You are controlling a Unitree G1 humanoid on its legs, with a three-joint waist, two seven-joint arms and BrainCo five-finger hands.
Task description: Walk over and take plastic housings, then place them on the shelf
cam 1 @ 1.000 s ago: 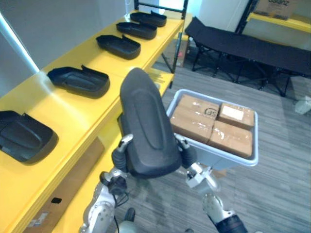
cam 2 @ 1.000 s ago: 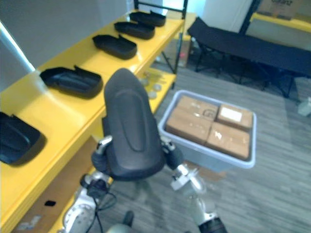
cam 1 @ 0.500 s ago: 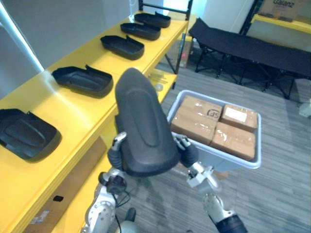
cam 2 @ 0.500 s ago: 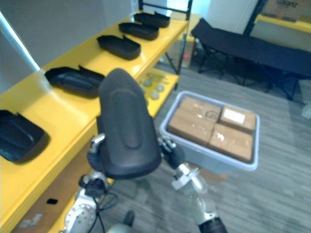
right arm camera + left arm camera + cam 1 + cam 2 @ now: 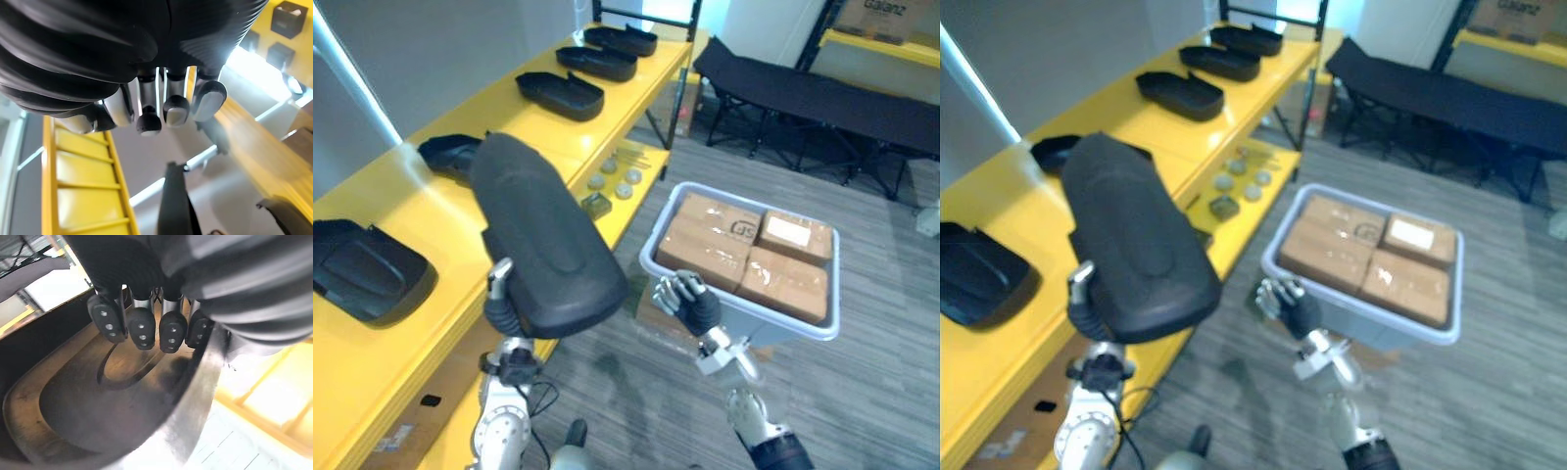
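1. Hand state. The left hand [image 5: 501, 305] has its fingers [image 5: 142, 328] curled over the near rim of the dark, elongated, shell-shaped plastic housing [image 5: 543, 240], with the tips hooked into its hollow underside. This hand alone carries the housing. The right hand [image 5: 690, 302] is apart from the housing and just in front of the bin. Its fingers are loosely bent and hold nothing.

2. Governing relation. The housing is convex side up. Its long axis runs from the left hand up and away toward the robot's left. Its far end lies over the top board of the long yellow shelf [image 5: 421, 208], and the gripped end hangs off the shelf's front edge. The left hand is the nearer one. The placing move is judged to be a left-arm carry further over the board, then down.

3. Surface. Matching black housings lie hollow side up in a row along the board. The free patch lies on the near side of the nearest housing [image 5: 367, 269]. The held part partly hides the next housing.

4. Room. The shelf's lower board carries small round parts [image 5: 612, 181]. A white plastic bin [image 5: 773, 325] of brown cardboard boxes [image 5: 744, 250] stands to the right on the grey plank floor [image 5: 881, 323]. A black folding cot [image 5: 822, 93] stands beyond it.
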